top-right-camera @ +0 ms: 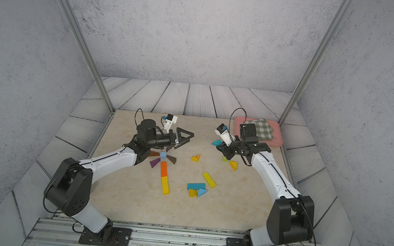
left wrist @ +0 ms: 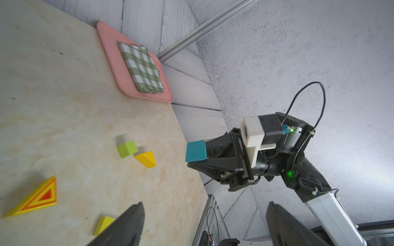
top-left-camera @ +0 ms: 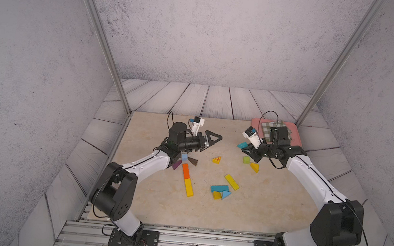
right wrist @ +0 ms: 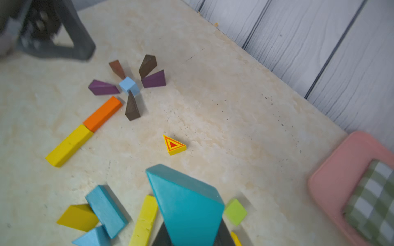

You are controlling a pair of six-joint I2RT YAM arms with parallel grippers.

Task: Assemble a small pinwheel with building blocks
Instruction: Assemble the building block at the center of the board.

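Right gripper [top-left-camera: 246,148] is clamping a teal block [right wrist: 185,204], seemingly off the table [top-left-camera: 158,206], near three o'clock from the light-blue cube [top-left-camera: 184,157]. Left gripper [top-left-camera: 210,143] is hanging wide and empty near two o'clock.

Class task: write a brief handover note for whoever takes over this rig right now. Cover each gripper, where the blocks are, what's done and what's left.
Left gripper: open, empty.
Right gripper: shut on a teal block, held clear of the table.
Done: light-blue cube as hub, five brown and purple wedges fanned round it, orange bar and yellow bar laid end to end as a stem.
Loose: striped triangle, green cube, teal bar, second yellow bar, a few small pieces.
Left: probably place the teal block. The wedge spacing looks uneven, so tidy it.
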